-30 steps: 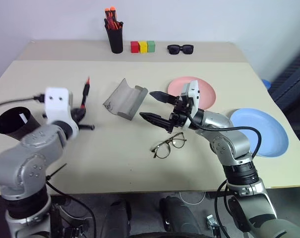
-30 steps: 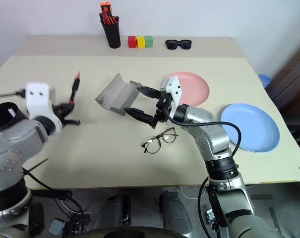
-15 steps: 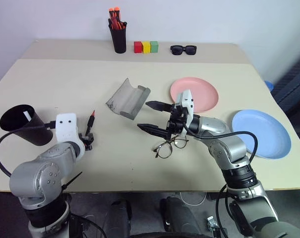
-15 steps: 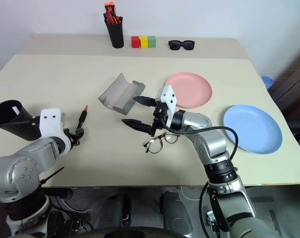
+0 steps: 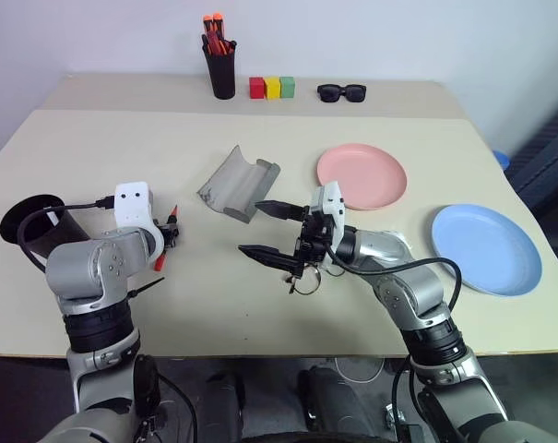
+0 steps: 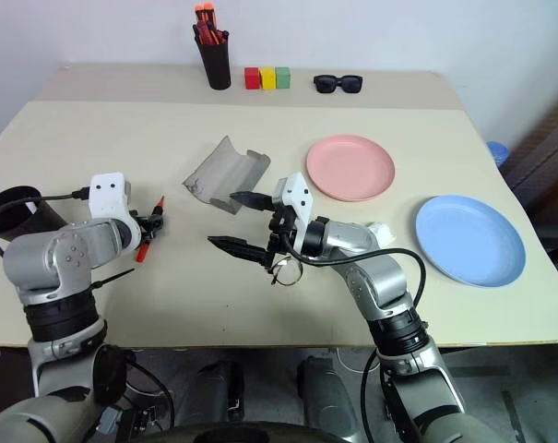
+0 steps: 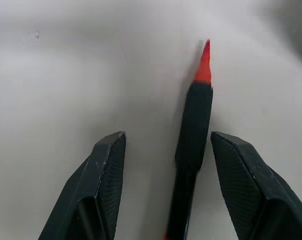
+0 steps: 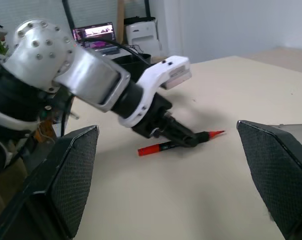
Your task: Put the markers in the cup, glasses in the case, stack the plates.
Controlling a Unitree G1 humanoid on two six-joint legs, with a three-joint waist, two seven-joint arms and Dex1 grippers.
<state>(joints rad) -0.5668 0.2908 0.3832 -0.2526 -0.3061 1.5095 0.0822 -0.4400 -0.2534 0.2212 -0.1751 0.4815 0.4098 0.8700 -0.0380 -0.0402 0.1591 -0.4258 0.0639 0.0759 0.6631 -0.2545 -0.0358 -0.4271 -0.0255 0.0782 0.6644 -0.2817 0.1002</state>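
A red marker with a black end lies on the table between the fingers of my open left gripper, touching neither finger. Left of that gripper the black cup stands upright, its mouth up. My right gripper is wide open and points left, hovering at mid-table. The wire-rimmed glasses lie under it, mostly hidden. The grey case lies open behind it. The pink plate and the blue plate sit apart on the right.
Along the back edge stand a black pen holder with orange-capped pens, three coloured blocks and black sunglasses. A black cable runs from my left wrist over the cup.
My left gripper, which held the red marker up in the air, came down and opened; the marker now lies on the table. The right gripper moved left and down over the glasses.
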